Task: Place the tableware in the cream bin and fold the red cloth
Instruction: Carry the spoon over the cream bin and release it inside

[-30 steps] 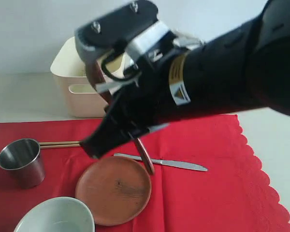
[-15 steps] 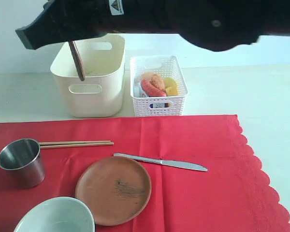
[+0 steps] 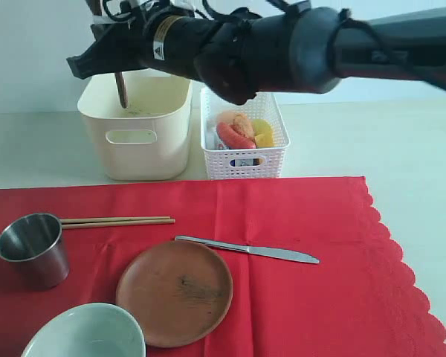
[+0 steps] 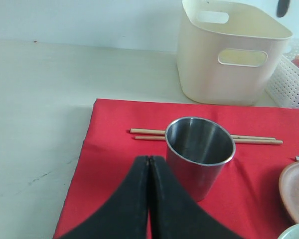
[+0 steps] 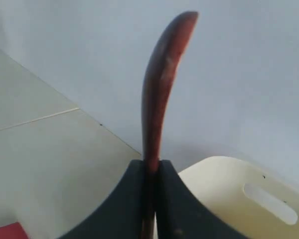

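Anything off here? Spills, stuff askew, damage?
Nothing stands out. The right end effector holds the wooden spoon over the cream bin. The steel cup stands upright, and the chopsticks, knife, plate and bowl sit tidily on the flat red cloth. No spills visible.

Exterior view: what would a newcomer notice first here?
The black right arm stretches across the top of the picture, its right gripper shut on a small wooden spoon that hangs over the cream bin. Below, the bright red cloth covers the near table, carrying a steel cup, chopsticks, a brown plate, a knife and a pale bowl.
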Controlling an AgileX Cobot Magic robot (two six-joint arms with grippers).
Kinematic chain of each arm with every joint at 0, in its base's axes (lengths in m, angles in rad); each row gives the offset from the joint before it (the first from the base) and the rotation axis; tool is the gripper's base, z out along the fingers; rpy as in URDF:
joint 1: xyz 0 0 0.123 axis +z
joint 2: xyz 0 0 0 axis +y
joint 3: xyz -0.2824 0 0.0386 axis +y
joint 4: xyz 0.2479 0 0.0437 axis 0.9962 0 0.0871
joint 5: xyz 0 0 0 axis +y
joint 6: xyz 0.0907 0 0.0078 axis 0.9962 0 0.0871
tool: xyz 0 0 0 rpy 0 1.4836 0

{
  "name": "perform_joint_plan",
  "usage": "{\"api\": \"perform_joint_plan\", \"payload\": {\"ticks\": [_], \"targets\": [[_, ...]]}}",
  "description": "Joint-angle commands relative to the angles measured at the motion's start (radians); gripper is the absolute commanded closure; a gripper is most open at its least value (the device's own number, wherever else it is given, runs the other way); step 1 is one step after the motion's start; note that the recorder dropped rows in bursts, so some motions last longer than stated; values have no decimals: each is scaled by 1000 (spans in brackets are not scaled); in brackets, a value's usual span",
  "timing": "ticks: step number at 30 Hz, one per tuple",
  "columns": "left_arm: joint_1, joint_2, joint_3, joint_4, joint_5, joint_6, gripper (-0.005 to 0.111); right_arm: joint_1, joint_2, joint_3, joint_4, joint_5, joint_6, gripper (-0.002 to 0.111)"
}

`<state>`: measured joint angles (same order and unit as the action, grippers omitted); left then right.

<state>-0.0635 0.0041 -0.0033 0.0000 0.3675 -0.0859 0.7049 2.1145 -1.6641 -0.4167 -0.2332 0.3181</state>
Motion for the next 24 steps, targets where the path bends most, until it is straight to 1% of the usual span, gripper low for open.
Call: {"api": "perform_joint_plan", "payload": {"ticks": [1,5,8,12,15,17,19,23,24], "targets": [[-6,-4,3,-12,-10,2,107,-13,105,-115,-1,-30,-68,108],[-6,-4,3,-12,-10,2,107,-15,197,-208,86,-26,-173,108],[-6,-4,3,-12,-10,2,107,-15,249,-271,203,-26,-318,108],[-6,-4,3,-12,-10,2,107,-15,306,-328,411,-28,-486,108],[-6,-4,3,-12,-10,2,107,-15,340,-348,501,-30,-542,106],[-6,-4,3,-12,-10,2,107,-15,348,-351,531,-24,-544,99],[-6,-4,3,-12,-10,2,107,-15,354,-351,540,-24,-544,88],[-6,-4,3,-12,-10,2,107,-15,356,-351,542,-22,-544,56],[-6,-4,3,-12,-10,2,107,-15,356,-351,544,-22,-544,52]]}}
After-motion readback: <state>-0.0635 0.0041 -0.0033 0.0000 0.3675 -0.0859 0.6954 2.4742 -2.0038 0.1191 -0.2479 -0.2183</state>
